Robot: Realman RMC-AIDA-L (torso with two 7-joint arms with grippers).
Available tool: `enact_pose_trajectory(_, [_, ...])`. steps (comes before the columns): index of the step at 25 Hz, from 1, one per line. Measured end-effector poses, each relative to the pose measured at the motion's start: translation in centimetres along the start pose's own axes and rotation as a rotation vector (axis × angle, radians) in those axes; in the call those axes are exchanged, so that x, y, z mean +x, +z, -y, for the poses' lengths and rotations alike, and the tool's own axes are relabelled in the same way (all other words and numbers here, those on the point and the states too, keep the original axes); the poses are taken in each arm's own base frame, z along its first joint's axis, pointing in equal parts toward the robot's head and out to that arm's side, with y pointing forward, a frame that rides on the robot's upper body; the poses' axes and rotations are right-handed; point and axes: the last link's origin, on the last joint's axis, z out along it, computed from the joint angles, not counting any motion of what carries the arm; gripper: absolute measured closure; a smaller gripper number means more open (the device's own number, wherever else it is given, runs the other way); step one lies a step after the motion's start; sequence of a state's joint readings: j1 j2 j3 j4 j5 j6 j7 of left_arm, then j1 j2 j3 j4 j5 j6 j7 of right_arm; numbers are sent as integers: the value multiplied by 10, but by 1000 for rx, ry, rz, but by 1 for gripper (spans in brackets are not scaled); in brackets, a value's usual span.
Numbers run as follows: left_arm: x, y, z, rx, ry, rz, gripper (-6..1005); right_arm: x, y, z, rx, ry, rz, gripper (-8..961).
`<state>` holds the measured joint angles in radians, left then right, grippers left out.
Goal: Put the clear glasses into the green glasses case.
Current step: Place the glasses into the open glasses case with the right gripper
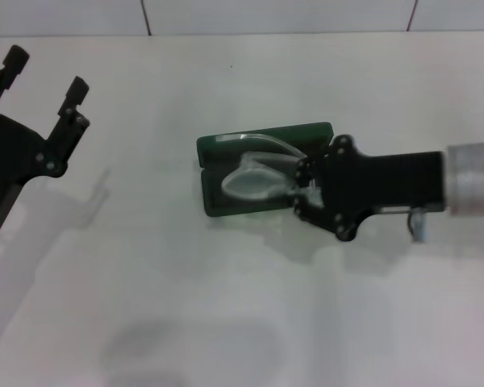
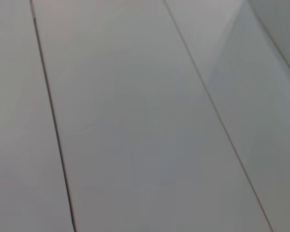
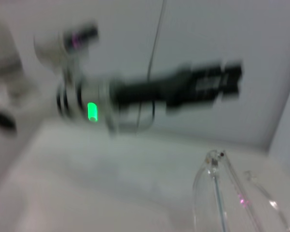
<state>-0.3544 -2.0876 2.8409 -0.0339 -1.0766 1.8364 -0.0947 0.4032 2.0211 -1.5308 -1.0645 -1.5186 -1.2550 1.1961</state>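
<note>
On the white counter (image 1: pixel 226 306), the green glasses case (image 1: pixel 226 149) lies open near the middle, and the clear glasses (image 1: pixel 254 179) sit over its dark interior, one temple arm arching toward the far edge of the case. The right gripper (image 1: pixel 301 187) reaches in from the right and is closed on the glasses at their right end, just at the case's right side; the right wrist view shows the clear glasses (image 3: pixel 222 193) close up. The left gripper (image 1: pixel 44 76) hangs well apart at the far left, its fingers spread and holding nothing.
</note>
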Motion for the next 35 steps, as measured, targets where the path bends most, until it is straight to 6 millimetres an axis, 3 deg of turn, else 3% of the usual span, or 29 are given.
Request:
enact_pose_trajectory(3, [-4, -4, 3, 7, -28, 36, 345, -4, 18, -3, 31, -76, -141, 781])
enact_pose_trajectory(10, [-12, -4, 5, 14, -51, 94, 345, 2, 32, -5, 145, -173, -258, 780])
enact_pose_trajectory(19, [-23, 15, 4, -1, -88, 135, 345, 32, 47, 3, 274, -235, -387, 778])
enact_pose_trajectory(35, [-32, 35, 4, -27, -96, 175, 344, 43, 66, -4, 244, -301, -438, 775])
